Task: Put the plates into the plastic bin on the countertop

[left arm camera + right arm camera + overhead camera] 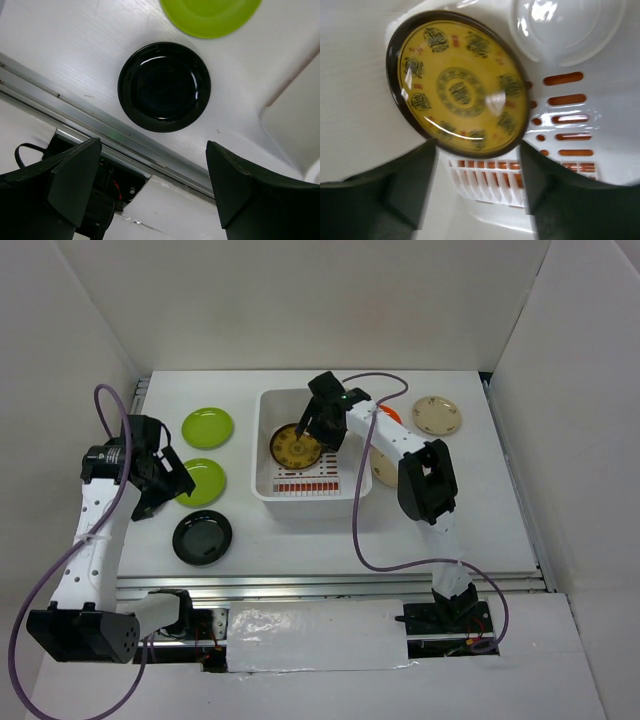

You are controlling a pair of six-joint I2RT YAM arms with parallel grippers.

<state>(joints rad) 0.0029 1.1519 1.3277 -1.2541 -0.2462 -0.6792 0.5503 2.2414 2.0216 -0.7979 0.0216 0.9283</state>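
The patterned yellow-brown plate (pixel 295 446) lies in the white plastic bin (pixel 345 480), at its left wall. My right gripper (pixel 314 428) hangs open just over it; in the right wrist view the plate (pixel 457 85) sits beyond my spread fingers, not held by my right gripper (pixel 477 150). My left gripper (pixel 165 483) is open and empty beside a lime green plate (pixel 203 480), above a black plate (pixel 202 537). In the left wrist view the black plate (pixel 164 86) lies ahead of my left gripper (pixel 154 145). A second lime plate (pixel 207 426) lies further back.
A cream plate (pixel 437 416) lies at the back right. An orange plate (pixel 392 416) and another cream plate (pixel 381 470) are partly hidden under my right arm. The metal rail (pixel 100 125) runs along the countertop's front edge. The bin's corner (pixel 295 115) shows on the right.
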